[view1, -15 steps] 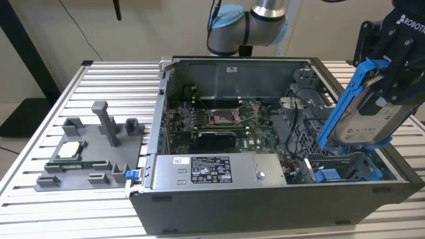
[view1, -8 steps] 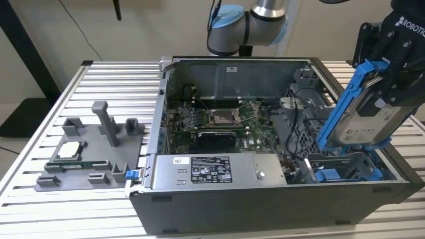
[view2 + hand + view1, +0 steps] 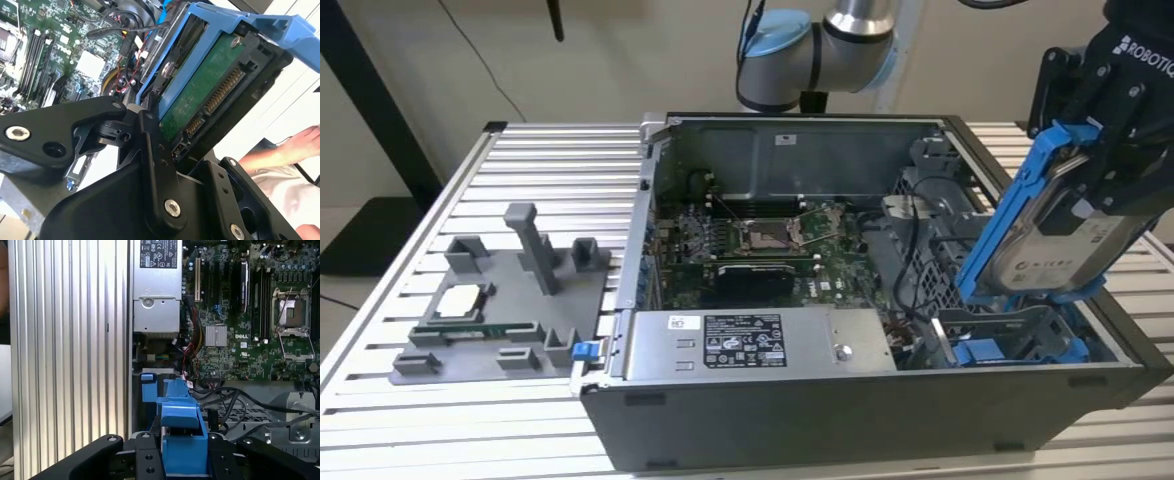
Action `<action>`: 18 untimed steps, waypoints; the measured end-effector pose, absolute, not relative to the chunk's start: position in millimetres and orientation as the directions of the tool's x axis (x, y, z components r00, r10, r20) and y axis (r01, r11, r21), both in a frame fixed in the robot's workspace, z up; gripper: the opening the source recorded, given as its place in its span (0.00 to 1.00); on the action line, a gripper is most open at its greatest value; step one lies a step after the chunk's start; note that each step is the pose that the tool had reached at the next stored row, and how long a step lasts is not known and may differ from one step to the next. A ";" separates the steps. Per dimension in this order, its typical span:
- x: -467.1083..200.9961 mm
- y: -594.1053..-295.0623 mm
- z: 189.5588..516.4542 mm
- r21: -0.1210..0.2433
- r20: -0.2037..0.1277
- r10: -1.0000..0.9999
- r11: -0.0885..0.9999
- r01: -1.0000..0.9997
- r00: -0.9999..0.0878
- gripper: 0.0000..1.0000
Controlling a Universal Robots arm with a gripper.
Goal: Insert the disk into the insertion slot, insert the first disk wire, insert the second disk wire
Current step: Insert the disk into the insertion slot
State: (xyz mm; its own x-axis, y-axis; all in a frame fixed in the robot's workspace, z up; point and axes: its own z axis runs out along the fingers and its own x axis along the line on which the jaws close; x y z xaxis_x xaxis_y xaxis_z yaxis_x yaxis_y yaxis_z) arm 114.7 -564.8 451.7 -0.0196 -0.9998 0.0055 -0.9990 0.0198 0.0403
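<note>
Slatted metal worktop (image 3: pixel 454 440), open PC case (image 3: pixel 854 430) sat on it. Claw (image 3: pixel 1101 150) clamped on disk (image 3: pixel 1054 230), long axis near upright, bit tilted. Insertion slot (image 3: pixel 1007 325) pretty much straight below, inside the case, at its right end in exterior view.

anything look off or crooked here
The flat silver-grey hard drive in its bright blue carrier frame hangs tilted in the black gripper, above the narrow grey sheet-metal drive bay with blue edges, not seated in it. Nothing looks spilled or damaged.
</note>
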 end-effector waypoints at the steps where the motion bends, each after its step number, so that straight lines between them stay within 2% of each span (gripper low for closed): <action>1: 114.7 -564.8 451.4 0.040 0.005 -1.000 0.020 -0.999 -0.020 0.00; 18: 114.6 -564.8 448.6 0.040 0.006 -1.000 0.021 -0.999 -0.021 0.00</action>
State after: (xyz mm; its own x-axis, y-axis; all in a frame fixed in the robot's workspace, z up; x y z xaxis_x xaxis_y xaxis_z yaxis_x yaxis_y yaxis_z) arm 114.6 -564.8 448.6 -0.0209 -0.9998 0.0059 -0.9990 0.0212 0.0403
